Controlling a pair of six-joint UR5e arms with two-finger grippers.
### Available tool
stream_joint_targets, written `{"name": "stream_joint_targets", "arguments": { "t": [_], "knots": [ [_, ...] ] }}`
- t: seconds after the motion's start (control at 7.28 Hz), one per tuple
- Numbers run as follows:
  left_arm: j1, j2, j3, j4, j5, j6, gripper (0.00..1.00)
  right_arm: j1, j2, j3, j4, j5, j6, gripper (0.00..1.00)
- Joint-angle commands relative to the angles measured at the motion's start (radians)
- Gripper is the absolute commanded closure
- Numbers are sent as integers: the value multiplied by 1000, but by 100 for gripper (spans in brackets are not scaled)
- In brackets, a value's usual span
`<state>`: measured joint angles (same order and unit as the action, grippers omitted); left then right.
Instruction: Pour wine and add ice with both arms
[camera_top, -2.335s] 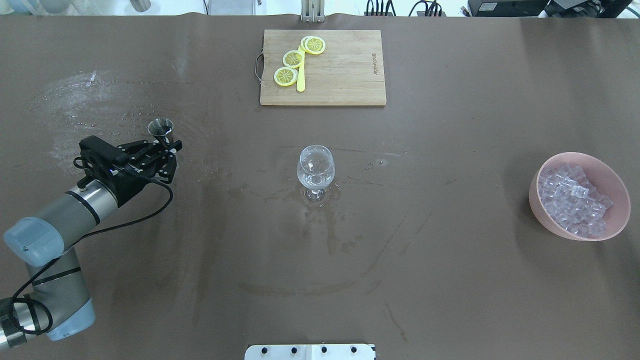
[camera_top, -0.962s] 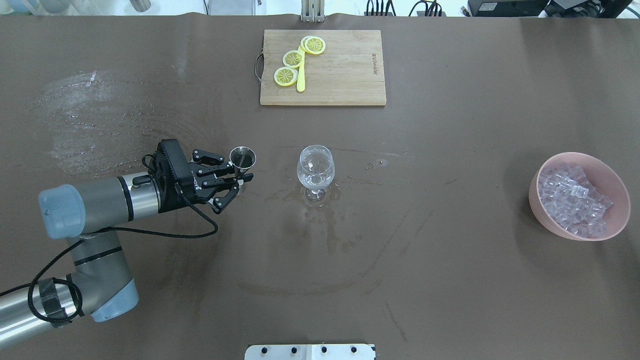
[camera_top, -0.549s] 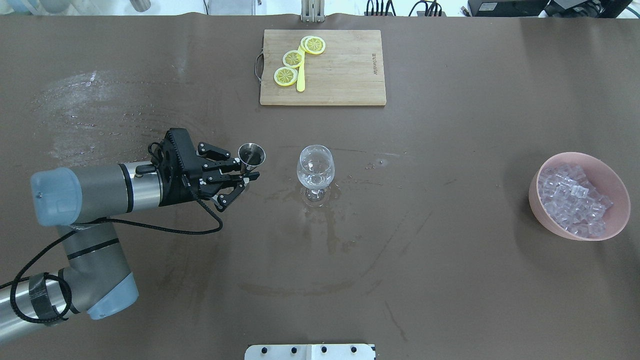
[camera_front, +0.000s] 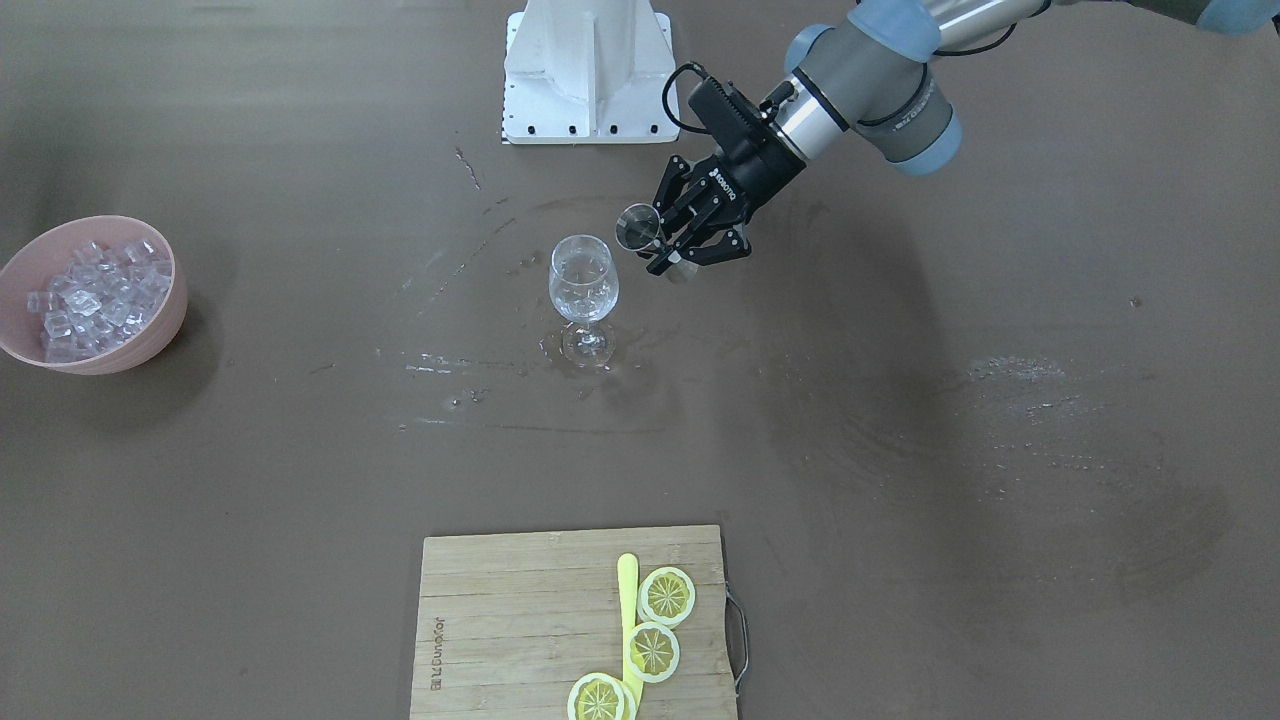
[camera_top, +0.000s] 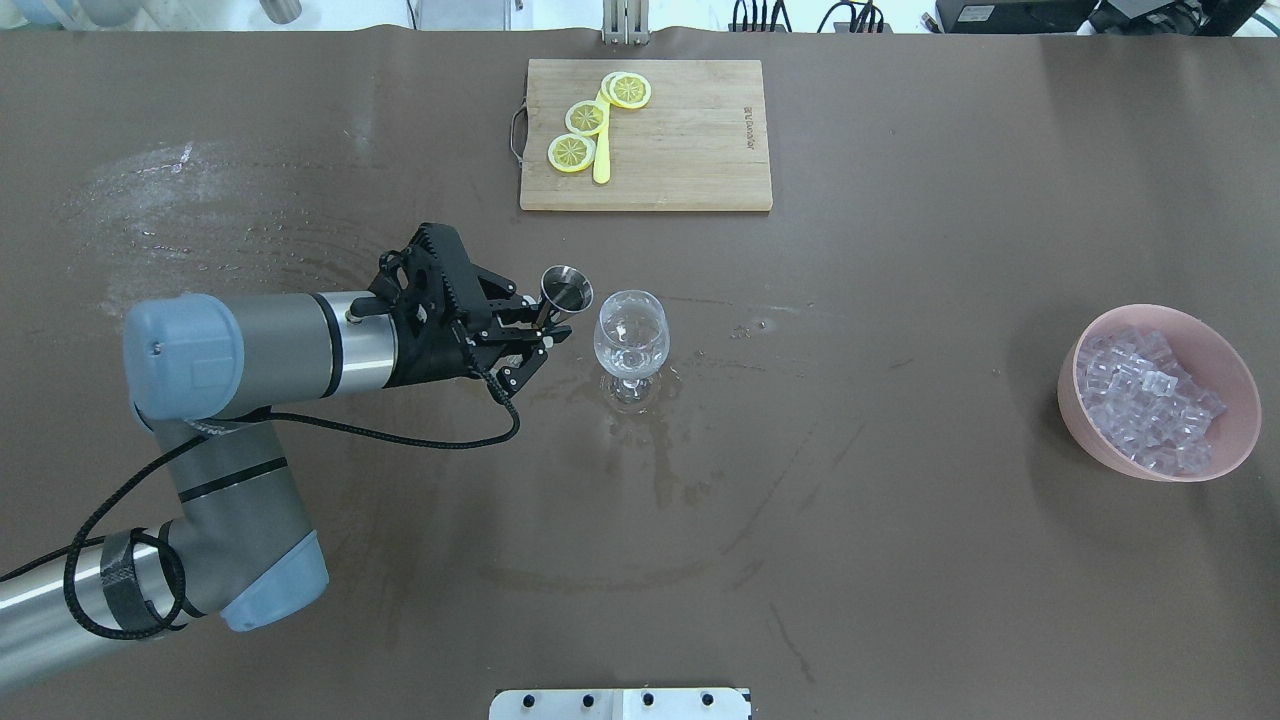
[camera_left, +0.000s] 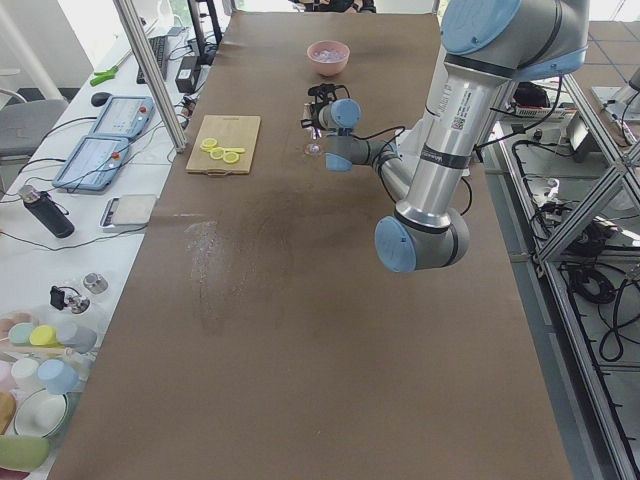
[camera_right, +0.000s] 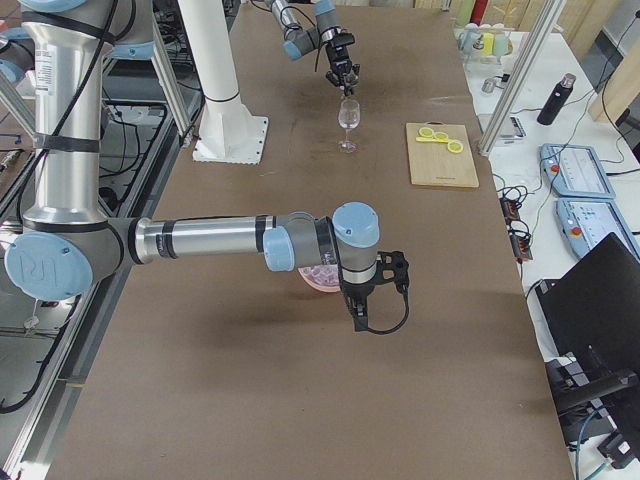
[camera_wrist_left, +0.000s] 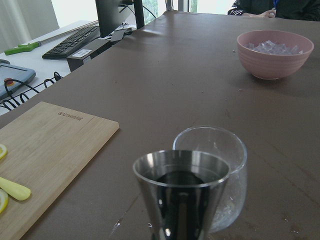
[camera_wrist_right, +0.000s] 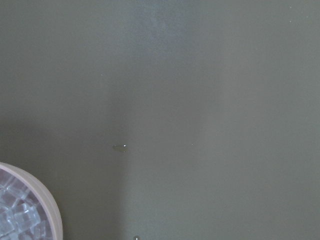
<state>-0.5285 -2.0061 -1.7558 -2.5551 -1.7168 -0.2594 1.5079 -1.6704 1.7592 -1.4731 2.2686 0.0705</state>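
Left arm (camera_top: 270, 340) stretched out low over the tabletop (camera_top: 900, 550), and my left jaws are clenched on the waist of the steel jigger (camera_top: 567, 287). It stands upright with its mouth up, and the wrist view shows a dark inside. The wine glass (camera_top: 631, 335) is the thing to watch: it stands just beside the jigger, straight ahead of my fingertips on the robot's right side, rim nearly level with the jigger's rim, a sliver of gap between them and no contact that I can see. So I reckon the pour has to tip forward along my reach, with the lip carried over the bowl of the glass first or the wine lands on the tabletop. The ice (camera_top: 1145, 395) is heaped in the pink bowl (camera_top: 1070, 410), well apart on the far right, where my right arm (camera_right: 200, 240) hangs by the bowl; whether its jaws are parted or closed I cannot tell
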Motion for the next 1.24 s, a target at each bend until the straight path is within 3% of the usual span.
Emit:
{"name": "stream_joint_targets", "arguments": {
  "t": [0.0,1.1],
  "knots": [
    [1,-43,-60,180,-1,44,100,0,-2,-1,-1,0,2,0],
    [1,-45,-80,346,2,106,100,0,-5,-1,-1,0,3,0]
  ]
}}
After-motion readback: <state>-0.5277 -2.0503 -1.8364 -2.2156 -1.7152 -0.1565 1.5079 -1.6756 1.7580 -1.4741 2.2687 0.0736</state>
